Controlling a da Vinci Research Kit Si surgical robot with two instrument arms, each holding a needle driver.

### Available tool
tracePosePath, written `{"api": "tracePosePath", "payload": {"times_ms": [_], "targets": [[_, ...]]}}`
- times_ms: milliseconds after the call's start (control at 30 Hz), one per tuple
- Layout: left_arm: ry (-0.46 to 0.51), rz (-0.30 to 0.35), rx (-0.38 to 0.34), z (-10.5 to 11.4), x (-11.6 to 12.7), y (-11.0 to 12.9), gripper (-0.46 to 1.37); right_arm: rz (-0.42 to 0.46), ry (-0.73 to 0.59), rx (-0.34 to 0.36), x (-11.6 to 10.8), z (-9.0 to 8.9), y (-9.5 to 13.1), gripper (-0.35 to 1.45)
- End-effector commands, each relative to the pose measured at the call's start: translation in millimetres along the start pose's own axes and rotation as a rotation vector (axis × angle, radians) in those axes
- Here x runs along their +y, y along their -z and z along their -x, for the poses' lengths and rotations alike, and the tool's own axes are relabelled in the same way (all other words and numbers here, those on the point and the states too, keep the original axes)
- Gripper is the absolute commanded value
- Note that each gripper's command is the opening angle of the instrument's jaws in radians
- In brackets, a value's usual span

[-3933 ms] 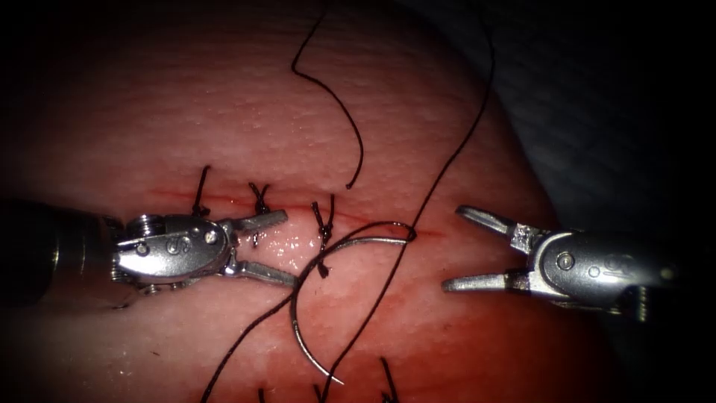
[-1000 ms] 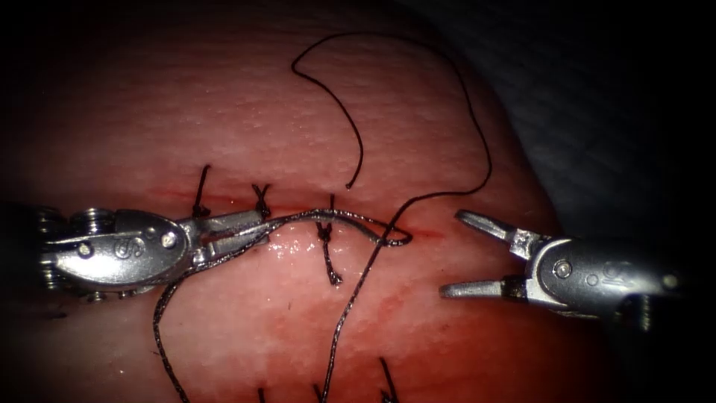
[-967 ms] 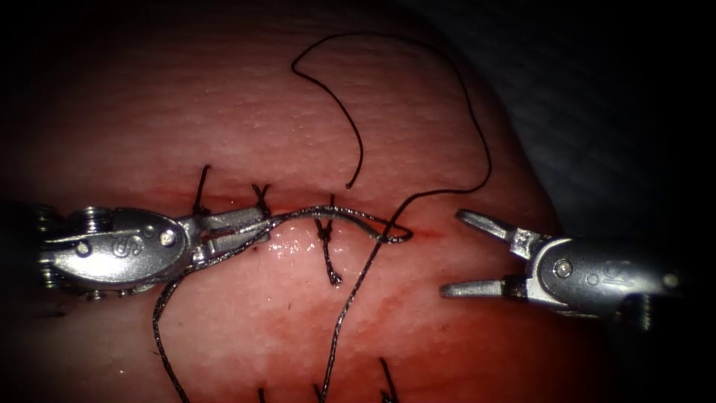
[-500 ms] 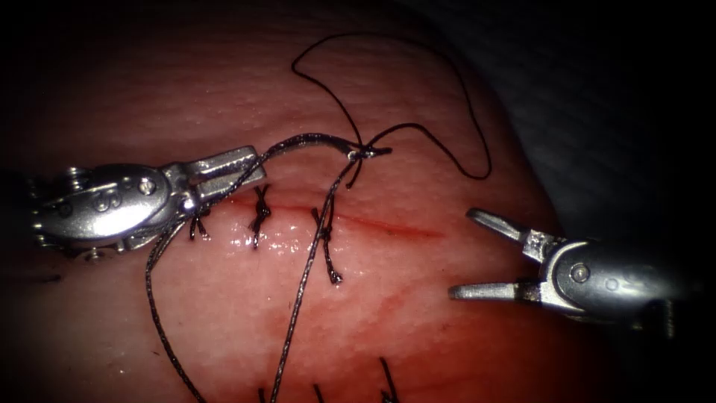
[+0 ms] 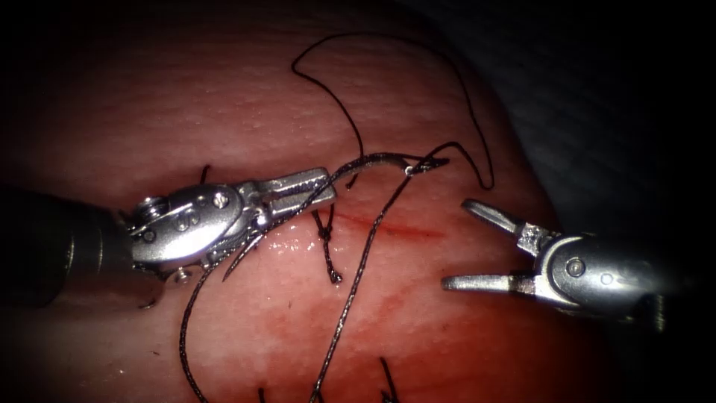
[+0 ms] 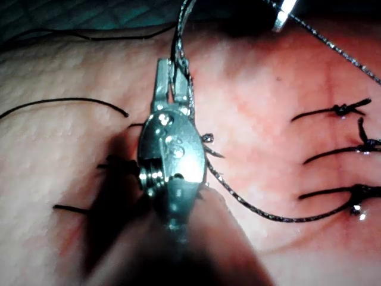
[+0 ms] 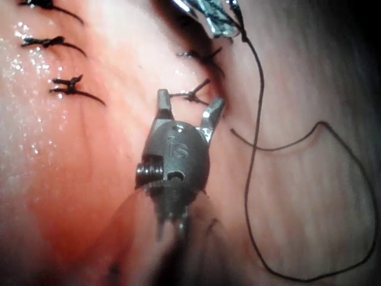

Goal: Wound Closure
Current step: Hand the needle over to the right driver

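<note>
The needle (image 5: 377, 157) is out of the tissue (image 5: 224, 97) and held up just above the line of the cut (image 5: 406, 230). It arches from the left claw (image 5: 328, 185) toward the right, and its thread-bearing end reaches over the part of the cut that is not yet closed. The left claw is clenched on the needle's body, some way back from that end. I cannot tell where the point lies. The left wrist view also shows this claw (image 6: 172, 62) clamped on the steel.

The thread (image 5: 363, 257) leaves the needle's rear end, slants down across the cut and runs on over the red fluid (image 5: 388, 306) low on the tissue. A second strand loops below the left claw.

The right claw (image 5: 456, 243) stands released, jaws wide apart, holding nothing, just right of the cut's right end. The right wrist view shows the same, with the claw (image 7: 189, 100) spread.

The needle looks thin, dark and strongly curved.

As I judge it, the stitch in hand has its needle clear and its thread trailing slack. Before another bite or a knot, the slack would have to be taken up gently and the needle gripped squarely. The tied stitches (image 5: 326, 235) on the left part of the cut must not be disturbed.
</note>
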Motion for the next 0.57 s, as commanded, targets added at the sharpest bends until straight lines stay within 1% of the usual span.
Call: {"api": "tracePosePath", "payload": {"times_ms": [33, 567], "targets": [[0.0, 0.012, 0.0, 0.0, 0.0, 0.1, -0.35, 0.001, 0.0, -0.001, -0.1, -0.1, -0.1, 0.81], [-0.011, 0.01, -0.003, -0.1, -0.1, 0.4, -0.35, 0.001, 0.001, 0.0, -0.2, 0.0, 0.0, 0.82]]}}
